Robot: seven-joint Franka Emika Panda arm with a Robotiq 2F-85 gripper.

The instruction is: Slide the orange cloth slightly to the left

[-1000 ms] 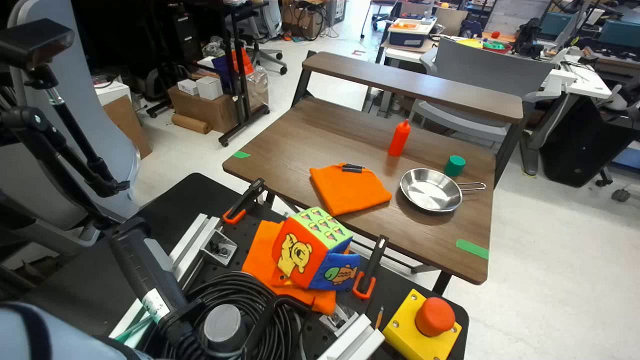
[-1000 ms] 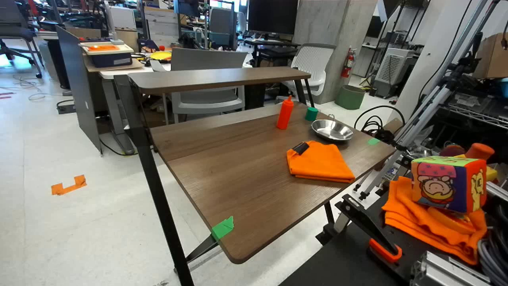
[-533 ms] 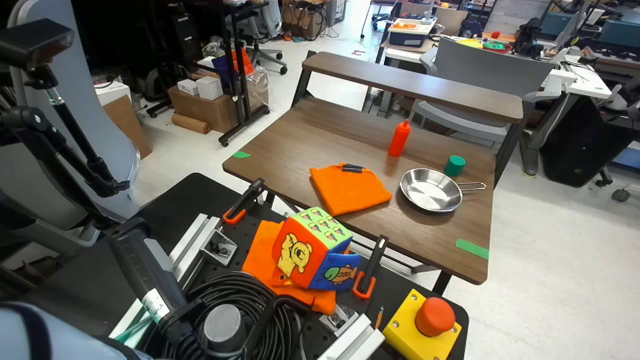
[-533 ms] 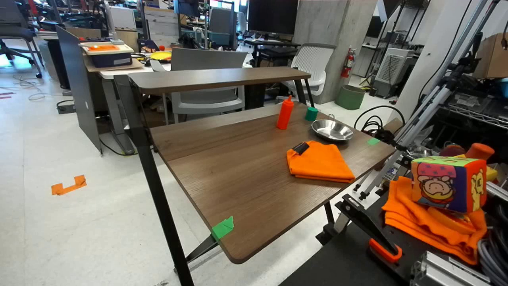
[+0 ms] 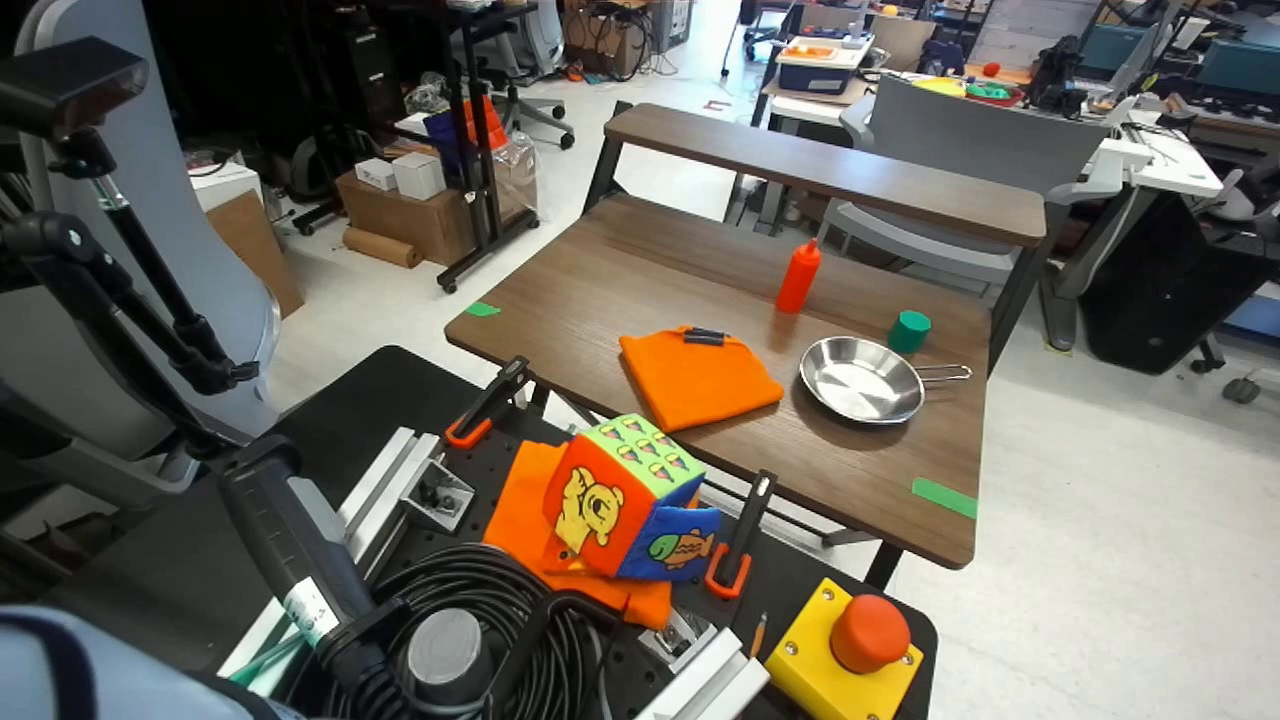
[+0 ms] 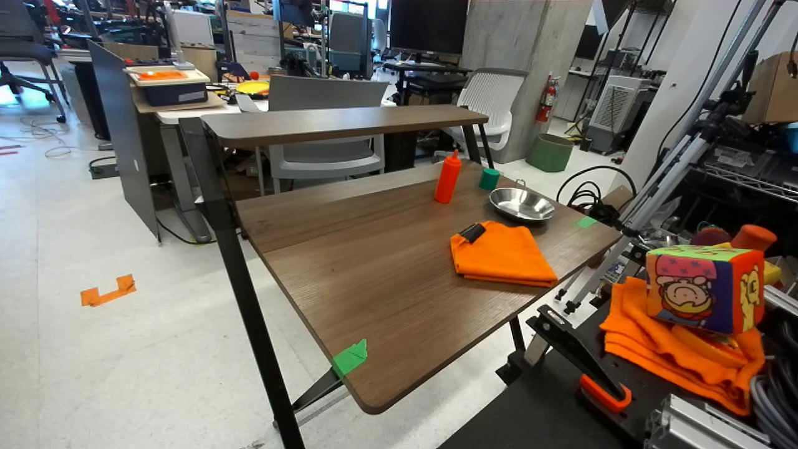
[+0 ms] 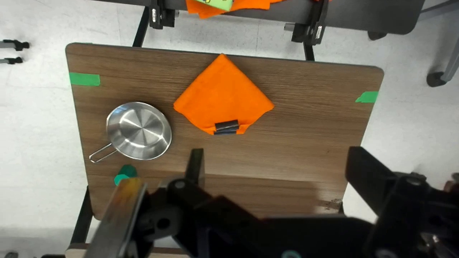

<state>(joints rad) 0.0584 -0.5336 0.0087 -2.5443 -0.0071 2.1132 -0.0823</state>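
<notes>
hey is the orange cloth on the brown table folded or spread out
Folded. In an exterior view, the orange cloth lies on the brown table with stacked layers along its edge.

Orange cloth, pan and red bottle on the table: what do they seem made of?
Orange cloth: matte fabric, judging by its soft folded layers; the fibre can't be told.
Pan: polished metal, probably stainless steel, given the silvery radial sheen and bright highlights.
Red bottle: likely plastic, as its even colour and tapered squeeze-type nozzle suggest.

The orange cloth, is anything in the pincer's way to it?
Nothing visible stands between the open pincer and the orange cloth in the wrist view; the metal pan sits off to one side.
</notes>
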